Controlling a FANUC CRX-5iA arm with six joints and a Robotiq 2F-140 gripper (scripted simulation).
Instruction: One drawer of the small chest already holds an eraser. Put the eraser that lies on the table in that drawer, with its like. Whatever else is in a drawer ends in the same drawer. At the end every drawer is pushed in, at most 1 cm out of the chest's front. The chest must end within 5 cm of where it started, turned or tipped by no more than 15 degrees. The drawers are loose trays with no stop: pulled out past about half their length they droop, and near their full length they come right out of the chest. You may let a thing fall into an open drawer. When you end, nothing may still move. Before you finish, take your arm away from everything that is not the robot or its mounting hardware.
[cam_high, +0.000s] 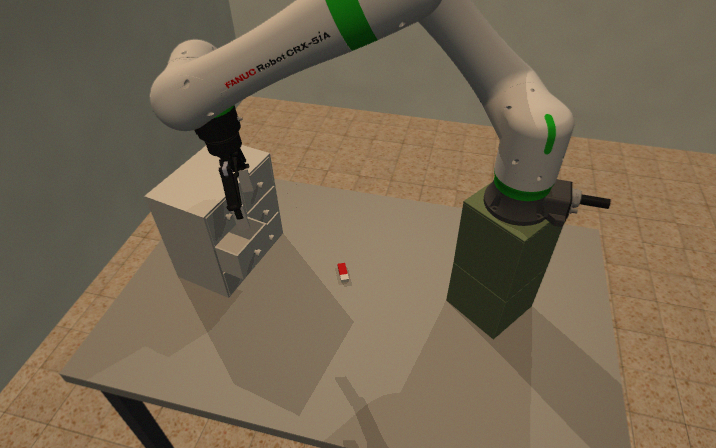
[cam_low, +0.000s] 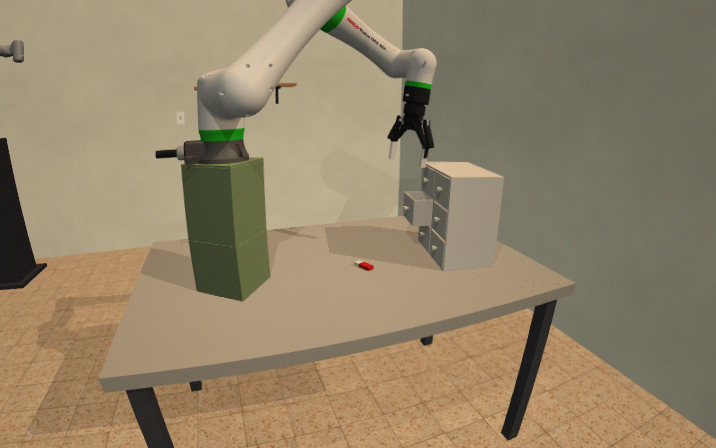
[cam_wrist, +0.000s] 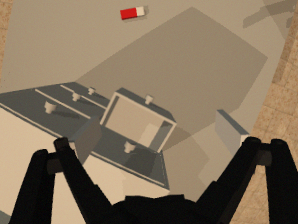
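Note:
The eraser (cam_high: 343, 271) (cam_low: 364, 265) (cam_wrist: 131, 13), red with a white end, lies flat on the table in front of the chest. The pale grey chest (cam_high: 184, 248) (cam_low: 473, 221) (cam_wrist: 25, 145) stands upright with two columns of three drawers. One middle-row drawer (cam_high: 229, 263) (cam_low: 417, 208) (cam_wrist: 131, 117) stands out of the front, level. Its floor shows a bright patch in the wrist view; I make out no eraser in it. My gripper (cam_high: 246, 203) (cam_low: 407, 161) (cam_wrist: 156, 123) is open and empty, above this drawer near the chest's top front edge.
The other drawers look pushed in; the bottom one under the open drawer is partly hidden. The green pedestal (cam_high: 477, 269) (cam_low: 216, 211) bears the arm at the other end of the table (cam_high: 411, 253) (cam_low: 316, 311). A wall stands behind the chest.

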